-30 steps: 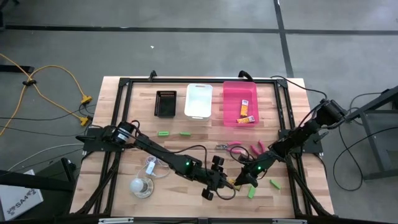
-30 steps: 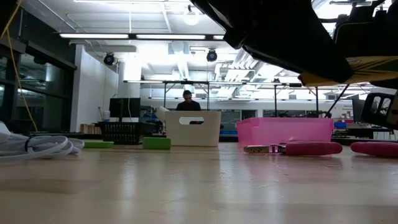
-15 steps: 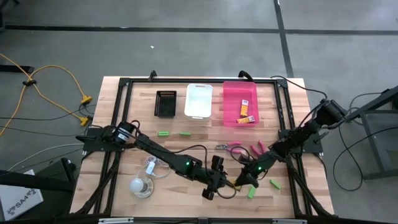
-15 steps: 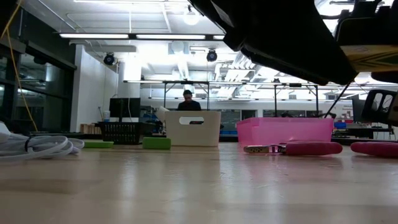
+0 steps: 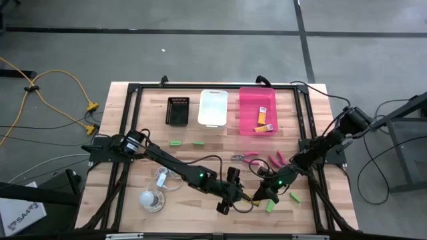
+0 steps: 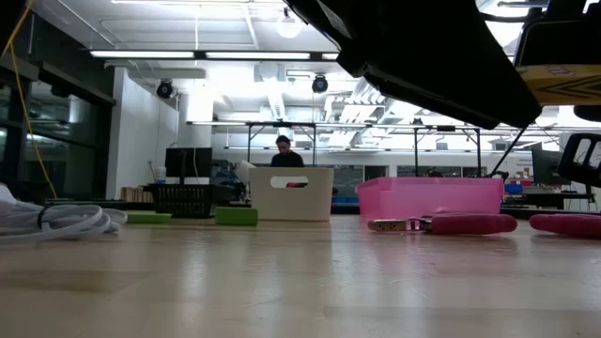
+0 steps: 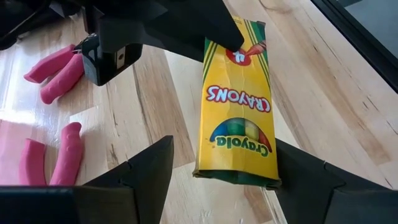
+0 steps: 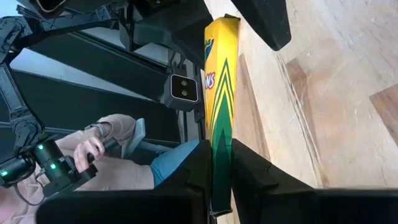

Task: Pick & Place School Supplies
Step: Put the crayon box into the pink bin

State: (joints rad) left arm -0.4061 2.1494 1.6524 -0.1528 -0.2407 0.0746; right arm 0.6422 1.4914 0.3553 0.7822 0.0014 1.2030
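A yellow-orange crayon packet point(image 7: 236, 118) hangs in the air between my two grippers, near the table's front, seen as a yellow edge in the low view point(image 6: 561, 83). My right gripper point(image 5: 262, 193) is shut on one end of it. My left gripper point(image 5: 241, 196) is open, and its fingers point(image 7: 149, 171) stand on either side of the packet's other end. Two more packets point(image 5: 265, 120) lie in the pink bin point(image 5: 248, 110). Two pink-handled pliers point(image 5: 252, 157) point(image 5: 277, 160) and green pieces point(image 5: 269, 206) point(image 5: 294, 197) point(image 5: 175, 143) point(image 5: 199, 143) lie flat on the table. My right gripper pinches the packet's flap end point(image 7: 244, 38) between its two fingers point(image 8: 249, 163), one pad on each broad face. The fingers come from the table's right side and lie along the packet. The packet is lifted clear of the table and reaches out toward my left gripper.
A black bin point(image 5: 178, 110), a white bin point(image 5: 213, 107) and the pink bin stand in a row at the far edge. A coiled white cord point(image 5: 167, 179) and a pale disc point(image 5: 151, 200) lie at front left. A seated person point(image 8: 118, 149) shows beyond the table.
In the low view the packet has risen a little with my right gripper. Both arms have otherwise kept their places.
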